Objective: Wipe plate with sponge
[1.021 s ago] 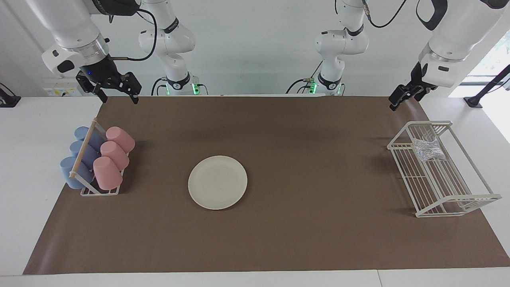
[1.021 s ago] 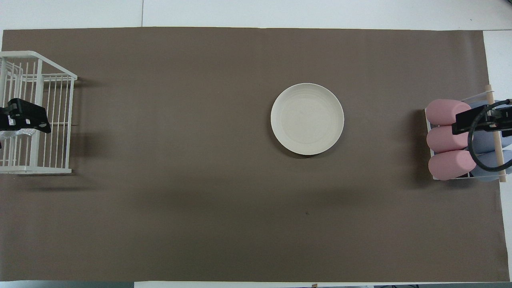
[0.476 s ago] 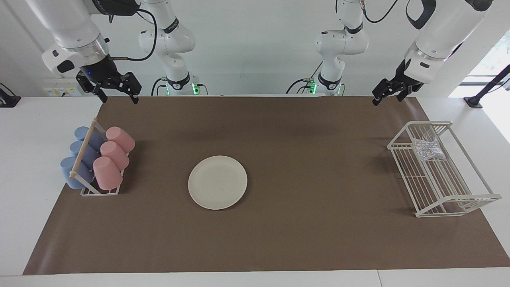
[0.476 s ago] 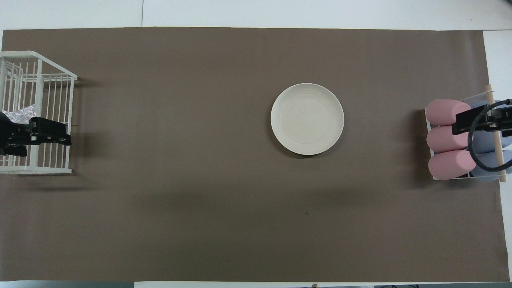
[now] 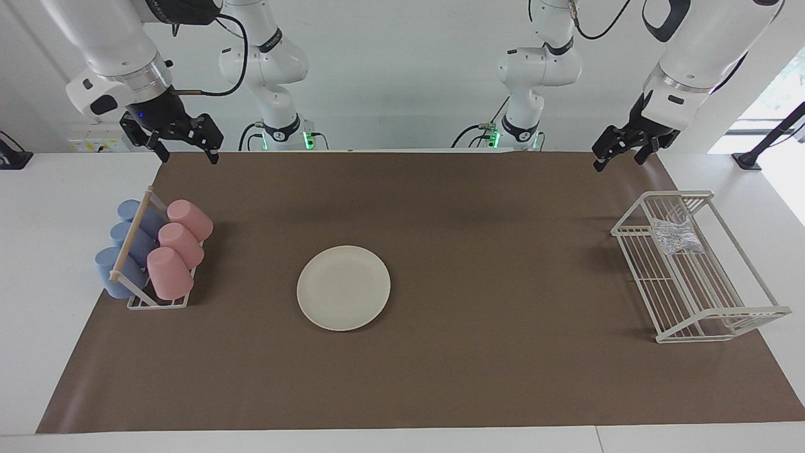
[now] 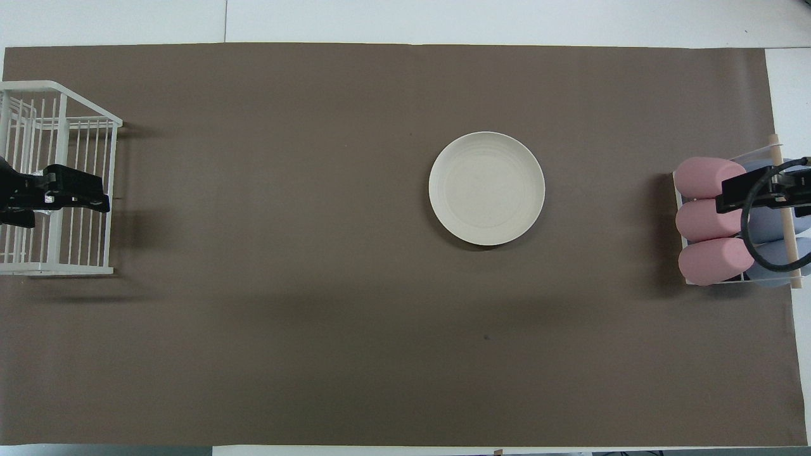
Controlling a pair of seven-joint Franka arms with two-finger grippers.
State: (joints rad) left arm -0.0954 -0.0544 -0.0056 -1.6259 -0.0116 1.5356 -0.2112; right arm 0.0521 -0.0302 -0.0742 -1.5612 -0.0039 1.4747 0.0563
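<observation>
The cream-white plate (image 5: 343, 287) lies flat on the brown mat near the table's middle; it also shows in the overhead view (image 6: 486, 188). The silvery glittery sponge (image 5: 676, 234) lies in the white wire basket (image 5: 742, 314) at the left arm's end of the table. My left gripper (image 5: 619, 156) is open and empty, up in the air over the basket and well above the sponge. In the overhead view the left gripper (image 6: 66, 193) covers most of the sponge. My right gripper (image 5: 187, 153) is open and empty and waits high over the cup rack's end.
A rack (image 5: 157, 302) with three pink cups (image 5: 170, 272) and three blue cups (image 5: 116, 272) lying on their sides stands at the right arm's end of the table. The wire basket (image 6: 63, 120) has tall sides. The brown mat (image 5: 503, 251) covers the table.
My left gripper has turned and shifted slightly toward the table's middle, staying over the basket. The right arm, plate and sponge have not moved.
</observation>
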